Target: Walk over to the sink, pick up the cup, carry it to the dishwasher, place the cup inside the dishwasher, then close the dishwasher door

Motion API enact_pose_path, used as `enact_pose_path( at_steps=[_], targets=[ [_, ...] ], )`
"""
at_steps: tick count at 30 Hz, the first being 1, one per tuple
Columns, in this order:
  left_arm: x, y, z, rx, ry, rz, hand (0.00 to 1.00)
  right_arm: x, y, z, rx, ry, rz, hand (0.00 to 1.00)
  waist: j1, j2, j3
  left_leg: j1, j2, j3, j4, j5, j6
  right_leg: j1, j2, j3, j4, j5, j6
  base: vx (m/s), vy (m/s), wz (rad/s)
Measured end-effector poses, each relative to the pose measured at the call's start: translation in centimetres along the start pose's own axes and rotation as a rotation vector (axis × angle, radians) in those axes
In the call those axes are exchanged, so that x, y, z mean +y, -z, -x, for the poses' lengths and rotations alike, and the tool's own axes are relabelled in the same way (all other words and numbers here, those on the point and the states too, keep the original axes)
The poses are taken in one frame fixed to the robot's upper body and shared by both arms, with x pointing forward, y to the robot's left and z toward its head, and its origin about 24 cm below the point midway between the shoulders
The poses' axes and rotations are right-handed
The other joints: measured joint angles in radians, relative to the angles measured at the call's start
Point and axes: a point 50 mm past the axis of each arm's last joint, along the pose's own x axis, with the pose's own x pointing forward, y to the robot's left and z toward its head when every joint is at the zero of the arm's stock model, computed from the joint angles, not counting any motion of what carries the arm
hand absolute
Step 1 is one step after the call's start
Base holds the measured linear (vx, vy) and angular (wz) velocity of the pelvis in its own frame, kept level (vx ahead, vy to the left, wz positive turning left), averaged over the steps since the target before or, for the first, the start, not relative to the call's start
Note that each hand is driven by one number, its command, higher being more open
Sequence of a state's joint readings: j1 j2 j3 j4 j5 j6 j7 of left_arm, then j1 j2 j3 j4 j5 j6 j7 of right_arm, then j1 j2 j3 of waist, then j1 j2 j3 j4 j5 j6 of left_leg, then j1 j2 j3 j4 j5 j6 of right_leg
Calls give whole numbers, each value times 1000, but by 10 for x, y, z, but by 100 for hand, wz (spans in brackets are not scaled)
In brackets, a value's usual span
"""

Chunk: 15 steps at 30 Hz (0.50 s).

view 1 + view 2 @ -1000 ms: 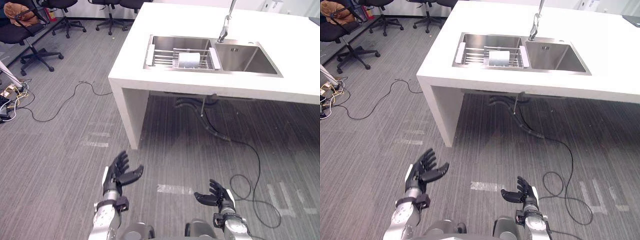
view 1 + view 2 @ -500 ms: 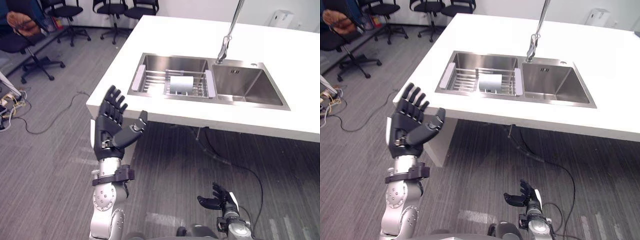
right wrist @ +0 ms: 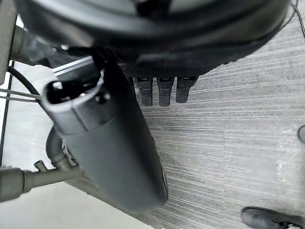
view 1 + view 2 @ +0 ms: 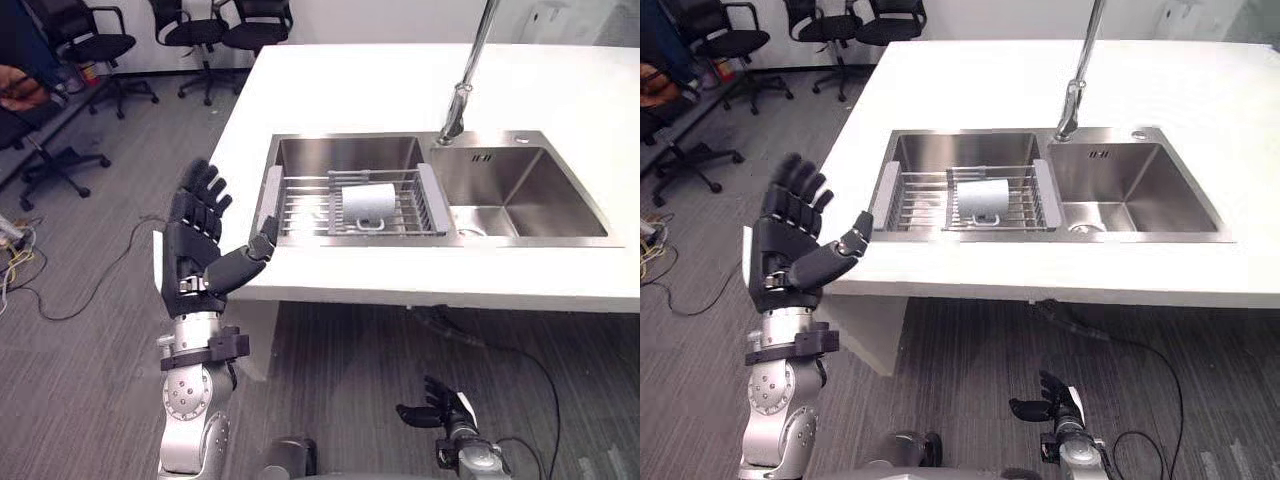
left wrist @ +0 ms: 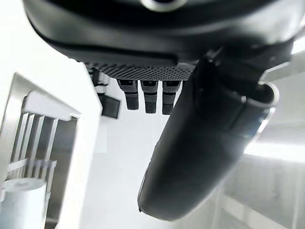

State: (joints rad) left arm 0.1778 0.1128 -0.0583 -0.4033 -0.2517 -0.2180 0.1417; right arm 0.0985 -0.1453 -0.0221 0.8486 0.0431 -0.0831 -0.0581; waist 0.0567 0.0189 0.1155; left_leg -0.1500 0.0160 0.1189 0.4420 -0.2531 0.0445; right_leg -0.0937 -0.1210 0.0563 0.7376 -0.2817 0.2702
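Room: office floor (image 4: pixel 70 340) of grey striped carpet is seen, with black swivel chairs (image 4: pixel 195 25) at the upper left of the frame.
Table: white table (image 4: pixel 380 80) fills the upper right half; its front edge runs across mid-frame.
Sink: steel double sink (image 4: pixel 530 195) is set into the table, two basins side by side.
Faucet: tall chrome faucet (image 4: pixel 468 75) is mounted behind the divider between the basins.
Rack: wire drying rack (image 4: pixel 300 205) with pale end bars is laid across the left basin.
Cup: white cup (image 4: pixel 367 203) is seen lying on its side on the rack, right of the rack's centre, handle toward the frame's bottom; it is touched by neither hand. It also shows at the lower left of the left wrist view (image 5: pixel 19 205).
Left hand: left hand (image 4: pixel 200 250) is raised at left centre of the frame, in front of the table's front left corner, well apart from the cup. Its fingers (image 5: pixel 148 98) are held straight and spread, thumb angled toward the table; nothing is held.
Right hand: right hand (image 4: pixel 437 413) is seen low at the bottom of the frame, right of centre, over the floor beneath the table edge. Its fingers are loosely extended and apart; nothing is held.
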Motion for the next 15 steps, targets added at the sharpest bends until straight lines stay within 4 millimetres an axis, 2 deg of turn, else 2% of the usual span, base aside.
enact_pose_path(
  at_steps=[1,2,3,5,7,8,9,11,12,14,15],
  targets=[
    [-2,1,0,6,19,-10,90,3,1,0,2,-10,-1,90,-8,-5,4,26,-1,-1,-7,-7,3,-25,-4,1,80,16,-5,352,23,-5],
    [-4,2,0,15,47,-32,90,7,2,1,2,-28,-3,90,-20,-10,6,80,1,-5,-28,-22,3,-71,-9,-18,194,5,-34,343,-19,6],
    [-7,2,0,16,67,-44,90,11,1,2,-6,-40,2,90,-30,-9,5,123,11,-8,-51,-30,-2,-114,-15,-47,235,-13,-90,327,-37,7],
    [-10,-2,0,-4,88,-68,90,16,-5,3,-34,-64,13,90,-43,-9,5,165,33,-13,-79,-40,-19,-179,-15,-90,198,-38,-137,339,-122,6],
    [-14,-3,-2,-17,105,-91,90,16,-8,4,-56,-73,11,90,-47,-9,5,192,54,-19,-90,-50,-38,-225,-10,-118,85,-48,-159,335,-209,10],
    [-14,-4,-2,-23,117,-129,90,16,-7,5,-55,-73,11,90,-48,-20,-2,204,59,-22,-86,-66,-63,-230,-3,-128,-54,-14,-187,376,-287,18],
    [-13,-4,-3,-30,130,-177,90,16,-3,6,-43,-74,14,90,-49,-41,-11,212,49,-28,-68,-96,-99,-221,-10,-123,-167,96,-218,333,-249,16],
    [-17,1,-2,-3,144,-206,90,5,2,6,-21,-52,33,90,-44,11,-26,226,106,-37,-80,-103,-111,-189,41,-157,-192,91,-242,296,-201,4],
    [-18,1,-3,-11,155,-227,90,1,2,6,-23,-44,42,90,-46,26,-36,233,126,-40,-107,-84,-108,-174,61,-171,-219,90,-252,245,-181,5],
    [-22,1,-6,-21,185,-251,90,-2,5,7,-14,-35,44,90,-51,31,-39,239,139,-51,-129,-44,-117,-142,70,-194,-264,96,-263,191,-174,29],
    [-26,2,-8,-27,211,-266,90,-4,10,9,-1,-30,47,90,-51,31,-39,228,150,-63,-111,-22,-132,-108,76,-218,-311,106,-272,188,-194,55]
  ],
)
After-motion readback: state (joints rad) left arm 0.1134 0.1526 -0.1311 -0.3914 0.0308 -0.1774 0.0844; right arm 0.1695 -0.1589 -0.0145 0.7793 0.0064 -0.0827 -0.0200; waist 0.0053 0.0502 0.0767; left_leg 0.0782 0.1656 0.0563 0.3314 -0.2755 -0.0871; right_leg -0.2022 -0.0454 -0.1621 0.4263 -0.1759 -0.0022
